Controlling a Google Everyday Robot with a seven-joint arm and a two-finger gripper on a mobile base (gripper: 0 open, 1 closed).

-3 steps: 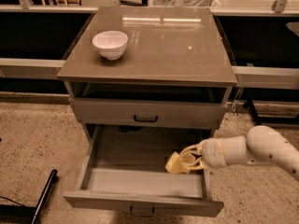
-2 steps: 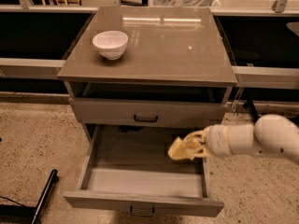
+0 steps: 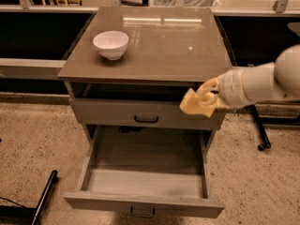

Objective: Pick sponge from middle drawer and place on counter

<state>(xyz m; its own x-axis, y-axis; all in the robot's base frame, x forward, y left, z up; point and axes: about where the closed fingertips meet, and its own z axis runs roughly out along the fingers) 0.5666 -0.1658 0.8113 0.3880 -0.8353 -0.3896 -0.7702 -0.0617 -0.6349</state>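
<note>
The yellow-tan sponge [image 3: 193,105] hangs crumpled, pinched in the claw [image 3: 206,96], in front of the front right corner of the glossy grey-brown desk [image 3: 159,50]. Below, the wide, shallow middle drawer [image 3: 140,184] stands pulled open.

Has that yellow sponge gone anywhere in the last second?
Yes. Held in the pincer, the sponge rose out of the middle drawer to the right end of the upper drawer, just under the counter edge.

I see a white bowl [image 3: 111,44], well left of the gripper [image 3: 206,97], which hangs before the closed top drawer's [image 3: 117,114] right end; speckled floor [image 3: 33,135] below.
</note>
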